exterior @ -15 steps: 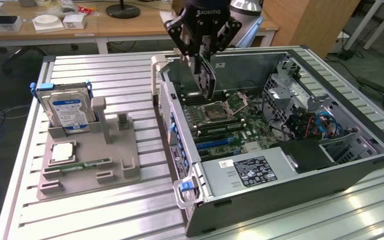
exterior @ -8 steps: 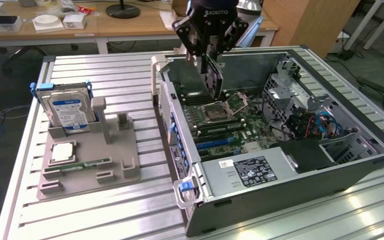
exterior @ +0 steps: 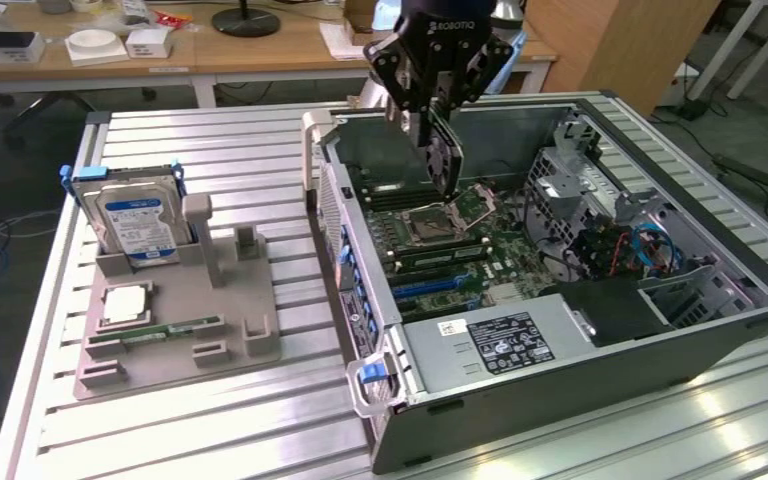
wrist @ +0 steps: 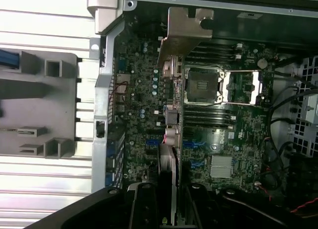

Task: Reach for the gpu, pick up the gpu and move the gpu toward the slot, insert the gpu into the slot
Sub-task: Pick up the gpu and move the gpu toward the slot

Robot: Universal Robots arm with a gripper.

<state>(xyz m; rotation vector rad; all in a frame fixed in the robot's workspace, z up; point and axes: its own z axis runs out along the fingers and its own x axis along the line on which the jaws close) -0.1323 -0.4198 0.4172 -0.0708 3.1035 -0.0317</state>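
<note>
The black tool [exterior: 434,125] pinches the thin flat gpu [exterior: 446,170] above the green motherboard [exterior: 498,250].

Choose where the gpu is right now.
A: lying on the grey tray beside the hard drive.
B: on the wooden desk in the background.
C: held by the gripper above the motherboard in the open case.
C: the gripper is shut on the gpu, which hangs below it over the motherboard inside the open case.
</note>
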